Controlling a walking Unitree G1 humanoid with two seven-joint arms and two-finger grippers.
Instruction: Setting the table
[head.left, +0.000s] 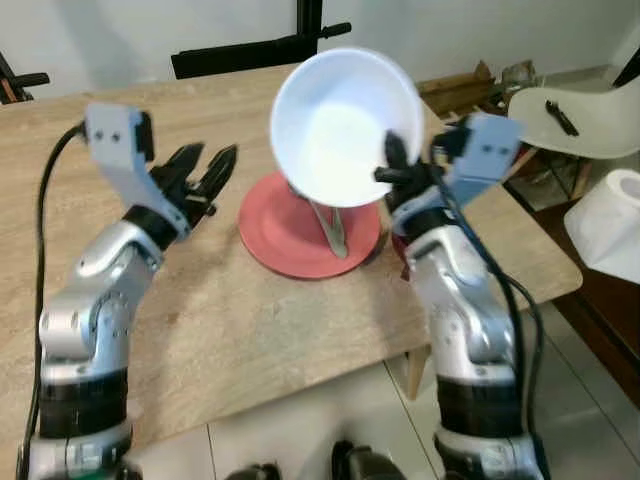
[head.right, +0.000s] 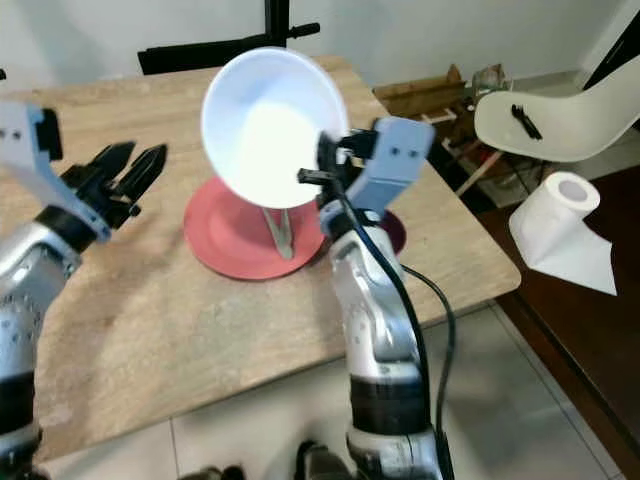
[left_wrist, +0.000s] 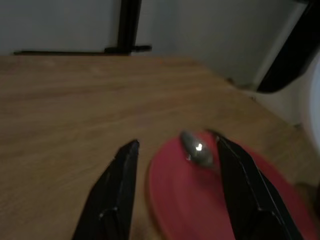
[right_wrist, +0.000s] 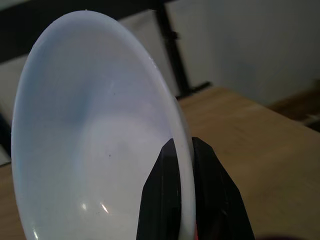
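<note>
Two grippers are raised above the wooden table (head.left: 250, 330). The right gripper (head.left: 392, 170) holds a white bowl (head.left: 340, 125) by its rim, with the two black fingers (right_wrist: 172, 200) pinched on either side of the rim edge. The bowl is tilted steeply, its opening facing back toward the robot, and it is lifted clear of the table above the red plate (head.left: 290, 235).

The red plate lies flat on the table, toward the right-hand edge and roughly midway between the near and far edges. A metal spoon (head.left: 335, 235) rests on the plate, bowl end toward the far edge, as the left wrist view shows (left_wrist: 196, 148).

The left gripper (head.left: 200, 175) hovers above the table just to the left of the red plate, its fingers moderately spread and holding nothing.

A second dark red item (head.right: 392, 232) lies on the table behind the right arm, mostly hidden; its type cannot be determined. Beyond the right edge of the table stand a white chair (head.left: 585, 115) and a roll of paper towel (head.right: 565, 225).
</note>
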